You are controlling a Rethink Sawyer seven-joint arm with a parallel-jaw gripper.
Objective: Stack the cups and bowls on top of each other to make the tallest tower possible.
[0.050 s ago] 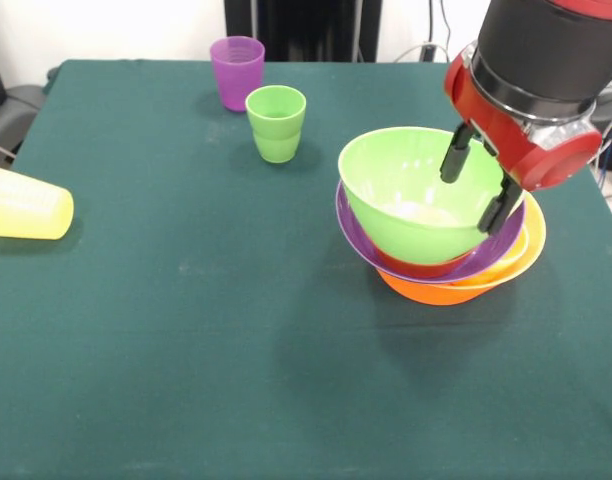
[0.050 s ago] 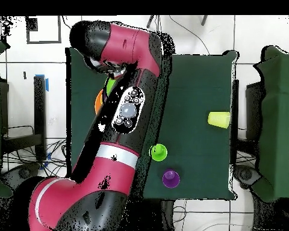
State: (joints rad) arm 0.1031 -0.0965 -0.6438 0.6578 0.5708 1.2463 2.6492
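Green tablecloth: gripper, fingers spread and empty, straddles the lime bowl's rim atop the tower, with the upright lime green cup lying well off to its picture-left.

The red and black arm comes down from the upper right, its wrist tilted. The gripper hangs open, its 2 black fingers spread apart and pointing down and slightly left.
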